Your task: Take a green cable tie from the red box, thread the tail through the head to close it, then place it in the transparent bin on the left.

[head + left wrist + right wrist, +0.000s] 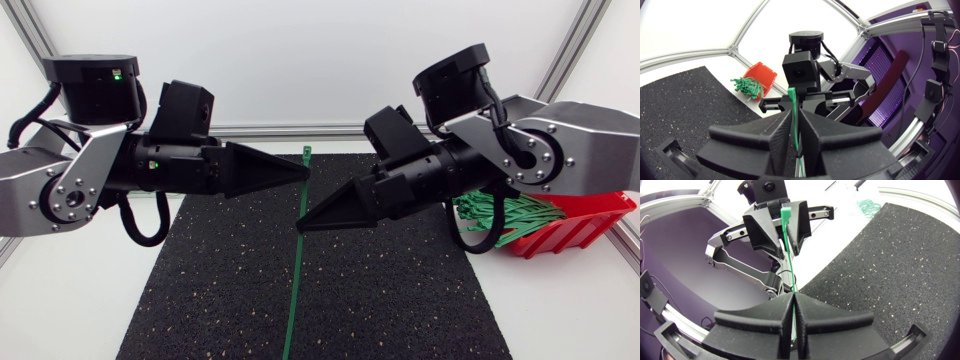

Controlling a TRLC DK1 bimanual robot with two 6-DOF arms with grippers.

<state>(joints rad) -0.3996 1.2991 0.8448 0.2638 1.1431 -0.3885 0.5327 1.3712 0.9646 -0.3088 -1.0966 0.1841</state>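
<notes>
Your left end effector is clamped on the green cable tie just below its head. Your right end effector pinches the strap a little further along, and the tail runs on over the black mat. The red box sits well off to the right.

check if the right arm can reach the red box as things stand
Probably not freely: the right gripper is shut on the green cable tie that the left gripper also grips. The red box lies beside its arm.
</notes>
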